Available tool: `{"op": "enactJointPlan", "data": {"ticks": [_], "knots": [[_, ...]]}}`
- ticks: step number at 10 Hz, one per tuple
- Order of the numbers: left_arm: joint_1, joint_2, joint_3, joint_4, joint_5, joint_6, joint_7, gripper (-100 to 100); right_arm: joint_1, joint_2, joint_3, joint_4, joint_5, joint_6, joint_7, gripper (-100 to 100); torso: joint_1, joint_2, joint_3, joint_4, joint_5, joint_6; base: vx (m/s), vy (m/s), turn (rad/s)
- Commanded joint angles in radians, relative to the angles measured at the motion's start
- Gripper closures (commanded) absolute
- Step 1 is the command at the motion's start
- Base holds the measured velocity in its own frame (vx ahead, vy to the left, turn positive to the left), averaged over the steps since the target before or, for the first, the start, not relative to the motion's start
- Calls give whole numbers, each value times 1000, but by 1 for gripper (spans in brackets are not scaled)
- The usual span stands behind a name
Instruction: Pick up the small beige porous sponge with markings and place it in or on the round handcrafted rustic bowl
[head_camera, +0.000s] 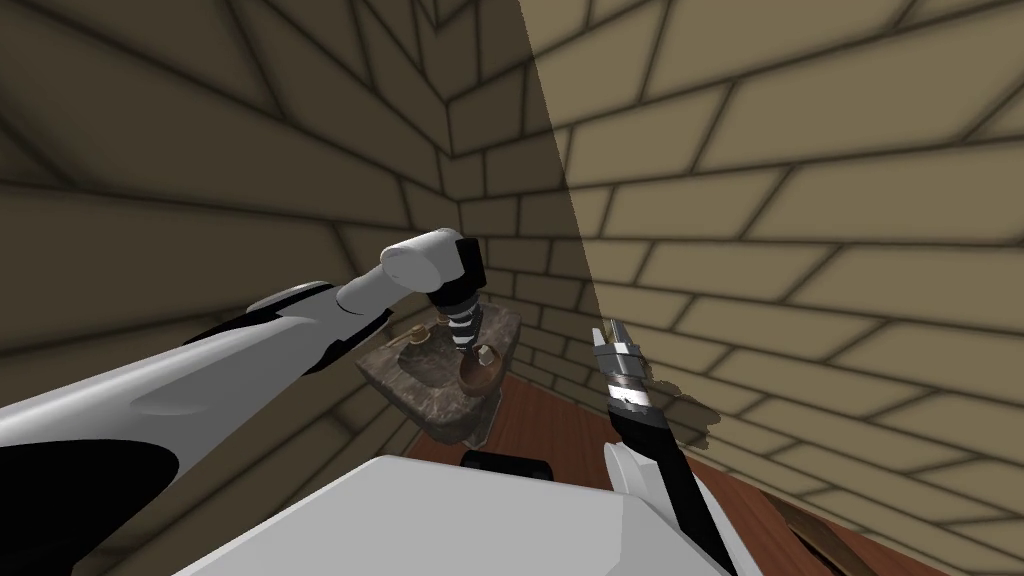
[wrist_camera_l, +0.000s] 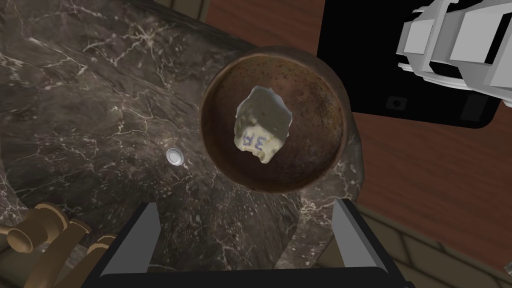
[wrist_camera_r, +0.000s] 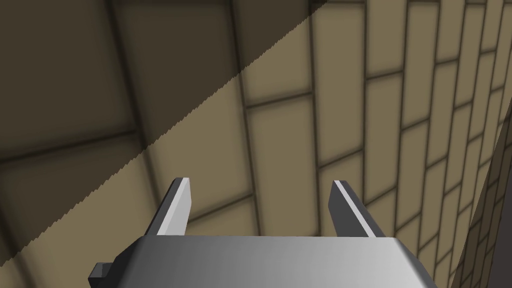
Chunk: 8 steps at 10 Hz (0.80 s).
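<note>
Sponge (wrist_camera_l: 261, 125), pale, lumpy, blue-marked, lies in brown bowl (wrist_camera_l: 322, 87) below left pincer (wrist_camera_l: 247, 202), fingers apart

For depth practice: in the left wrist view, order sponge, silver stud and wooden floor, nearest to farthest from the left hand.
1. sponge, in the bowl, straight ahead.
2. silver stud, on the marble top, alongside.
3. wooden floor, lower, beyond the bowl.

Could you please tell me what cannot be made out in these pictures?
- Left wrist view: the brass tap is cut off by the picture's edge.
- Left wrist view: the sponge's blue markings are too small to read surely.
</note>
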Motion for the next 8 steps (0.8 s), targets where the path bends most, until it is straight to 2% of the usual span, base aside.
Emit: {"op": "enactJointPlan", "data": {"ticks": [1, 2, 3, 8], "knots": [[-27, 20, 4, -15, 45, 3, 28, -100, 0, 0, 0, 0, 0, 0, 0, 0, 0, 0, 0, 0, 0, 0, 38, -2, 9], [-16, 12, 3, -13, 28, 3, 21, -100, 0, 0, 0, 0, 0, 0, 0, 0, 0, 0, 0, 0, 0, 0, 17, 0, 3], [-17, 13, 3, -15, 31, 3, 25, 0, 0, 0, 0, 0, 0, 0, 0, 0, 1, 1, 0, 0, 0, 0, 0, 0, 0], [-17, 13, 3, -15, 31, 3, 24, 0, 0, 0, 0, 0, 0, 0, 0, 0, 1, 2, 1, 0, 0, 0, 0, 0, 0]]}}
